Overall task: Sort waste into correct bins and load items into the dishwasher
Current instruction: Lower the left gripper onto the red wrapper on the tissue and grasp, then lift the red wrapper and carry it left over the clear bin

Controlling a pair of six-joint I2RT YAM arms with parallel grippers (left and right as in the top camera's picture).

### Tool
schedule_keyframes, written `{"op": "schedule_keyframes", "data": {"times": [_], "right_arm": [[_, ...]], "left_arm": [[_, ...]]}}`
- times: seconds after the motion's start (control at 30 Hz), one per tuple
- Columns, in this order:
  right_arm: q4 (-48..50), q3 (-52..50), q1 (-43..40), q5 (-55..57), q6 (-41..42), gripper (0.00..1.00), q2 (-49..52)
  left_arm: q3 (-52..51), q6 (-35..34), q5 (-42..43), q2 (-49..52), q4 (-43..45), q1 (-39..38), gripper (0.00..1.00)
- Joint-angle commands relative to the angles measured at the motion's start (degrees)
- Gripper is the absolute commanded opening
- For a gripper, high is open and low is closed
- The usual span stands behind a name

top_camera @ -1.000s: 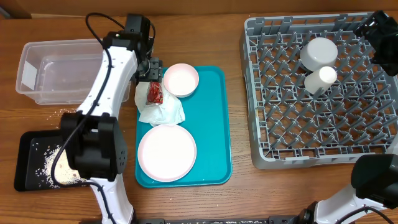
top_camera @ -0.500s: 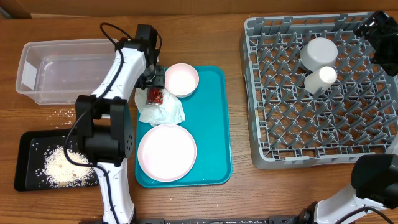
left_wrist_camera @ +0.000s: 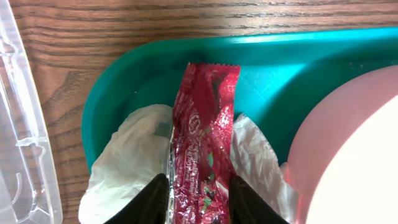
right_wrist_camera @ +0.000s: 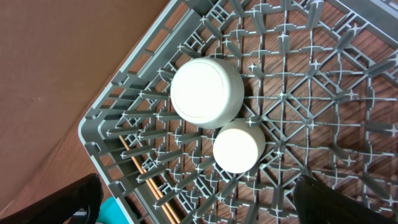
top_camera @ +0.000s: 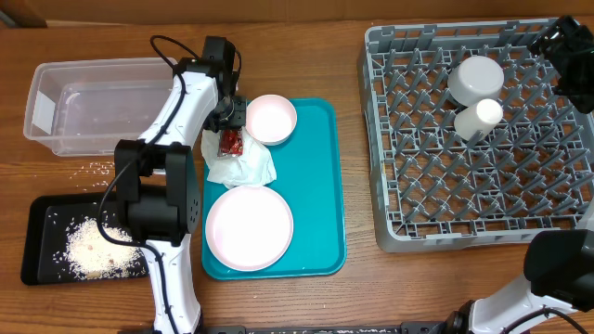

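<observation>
The red snack wrapper (left_wrist_camera: 205,137) lies on the crumpled white napkin (left_wrist_camera: 127,162) at the back left corner of the teal serving tray (top_camera: 320,186). My left gripper (left_wrist_camera: 199,200) is down on it, a finger pressed to each side of the wrapper (top_camera: 229,142). The small pink bowl (top_camera: 270,119) and the large pink plate (top_camera: 249,227) are on the tray. The white bowl (right_wrist_camera: 206,92) and whitish cup (right_wrist_camera: 239,146) stand upside down in the grey dish rack (top_camera: 483,186), with chopsticks (right_wrist_camera: 146,177) lying in its grid. My right gripper (right_wrist_camera: 199,205) is open and empty above the rack.
The clear tub (top_camera: 83,102) stands at the back left, empty. The black tray (top_camera: 37,232) at the front left holds loose rice, and more grains lie on the wood between them. The right arm (top_camera: 566,46) hangs over the rack's back right corner.
The left arm has swung its elbow off the black tray and settled the gripper lower over the wrapper. The left gripper is closing.
</observation>
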Motion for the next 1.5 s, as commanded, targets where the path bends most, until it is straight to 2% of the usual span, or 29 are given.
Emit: {"op": "schedule_keyframes", "data": {"times": [0.0,0.13,0.37,0.47,0.57,0.77,0.83,0.93,1.1,1.47], "right_arm": [[0.31,0.42,0.26,-0.31,0.09,1.00,-0.15],[0.31,0.42,0.26,-0.31,0.09,1.00,-0.15],[0.31,0.42,0.26,-0.31,0.09,1.00,-0.15],[0.31,0.42,0.26,-0.31,0.09,1.00,-0.15],[0.31,0.42,0.26,-0.31,0.09,1.00,-0.15],[0.31,0.42,0.26,-0.31,0.09,1.00,-0.15],[0.31,0.42,0.26,-0.31,0.09,1.00,-0.15],[0.31,0.42,0.26,-0.31,0.09,1.00,-0.13],[0.31,0.42,0.26,-0.31,0.09,1.00,-0.15],[0.31,0.42,0.26,-0.31,0.09,1.00,-0.13]], "left_arm": [[1.36,-0.37,0.85,0.90,0.24,-0.55,0.33],[1.36,-0.35,0.81,0.90,1.79,-0.55,0.32],[1.36,-0.35,0.81,0.90,3.52,-0.48,0.23],[1.36,-0.35,0.81,0.90,4.00,-0.48,0.17],[1.36,-0.35,0.74,0.90,4.37,-0.48,0.04],[1.60,-0.50,0.87,0.76,4.20,-0.55,0.04],[3.45,-4.07,0.83,-0.31,1.55,-0.50,0.04],[5.38,-5.57,0.85,-1.84,-0.98,-0.33,0.04],[7.50,-7.82,0.85,-5.22,-4.68,-0.33,0.04],[7.54,-10.88,0.81,-15.80,-5.95,2.14,0.04]]}}
